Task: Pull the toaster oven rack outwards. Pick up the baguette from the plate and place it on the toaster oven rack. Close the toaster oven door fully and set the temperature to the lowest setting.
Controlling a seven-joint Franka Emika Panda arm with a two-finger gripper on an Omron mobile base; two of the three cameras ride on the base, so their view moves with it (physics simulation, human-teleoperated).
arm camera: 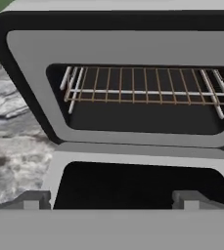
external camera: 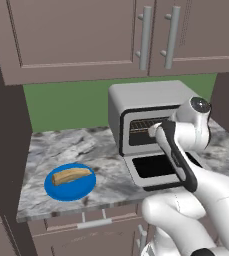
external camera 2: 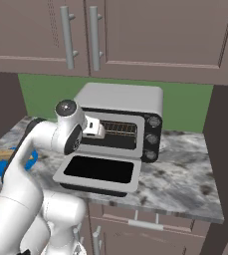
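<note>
Down flat at the near side lies the toaster oven door (arm camera: pixel 138 183), w/ our jaws spread wide, holding nothing. Rack (arm camera: pixel 145 90) sits inside the toaster oven (external camera 2: pixel 120 107). Baguette (external camera: pixel 72 175) lies on the plate (external camera: pixel 86 187), far left on the surface (external camera: pixel 66 145). Prob. light, stiff, crumbly: we'd pinch mid-length, across its width.

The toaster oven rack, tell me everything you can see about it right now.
The toaster oven rack is a thin wire grid of brownish parallel bars crossed by pale silvery rods, with lighter rods at its side edges. It looks like metal. It lies level, spanning almost the full width of the cavity of the toaster oven, above the dark floor. The toaster oven door hangs open below it. Nothing rests on it, and the open gripper is clear of it.
</note>
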